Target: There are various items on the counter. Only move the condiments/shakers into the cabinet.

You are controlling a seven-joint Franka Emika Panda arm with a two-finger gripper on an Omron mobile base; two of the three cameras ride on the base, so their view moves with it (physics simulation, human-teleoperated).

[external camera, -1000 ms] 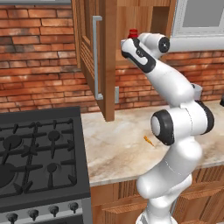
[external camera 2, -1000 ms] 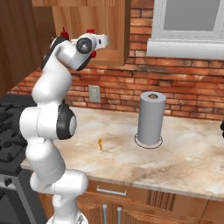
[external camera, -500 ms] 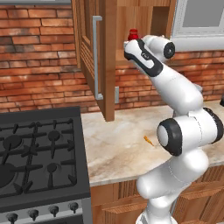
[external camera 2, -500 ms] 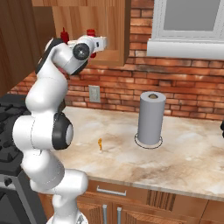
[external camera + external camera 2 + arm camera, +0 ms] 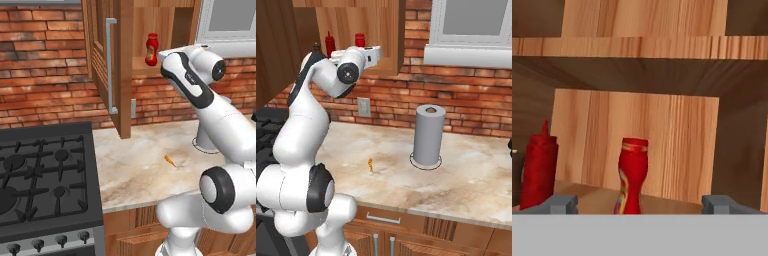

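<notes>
A white Franka arm reaches into the open reddish-brown cabinet (image 5: 125,65) above the kitchen tabletop (image 5: 145,165), its gripper (image 5: 639,204) spread wide, the two dark fingertips (image 5: 559,204) standing well apart on either side of a curvy red squeeze bottle (image 5: 632,175) that stands upright on the cabinet shelf (image 5: 592,192), touched by neither tip. The slim red cylindrical bottle (image 5: 539,170) stands upright near it on the same shelf, and the right base view shows a small dark brown shaker (image 5: 316,47) beside that one at the shelf's far end, so all three condiments appear to be inside. Only the tiny orange carrot-like piece (image 5: 170,160) lies on the marbled stone, well apart from the paper towel roll (image 5: 428,135) and from the black gas stove (image 5: 45,180); by the task's wording it belongs where it is. The step in hand looks like the release and retreat. Doing it well would mean drawing the hand straight back along the line the gripper points, jaws kept wide, so that no fingertip clips the curvy bottle, whose narrow waist and small foot suggest it would topple at a slight nudge. The wrist should clear the shelf edge and the open door (image 5: 107,70) with its grey bar handle (image 5: 110,65) before the arm swings down or sideways.
</notes>
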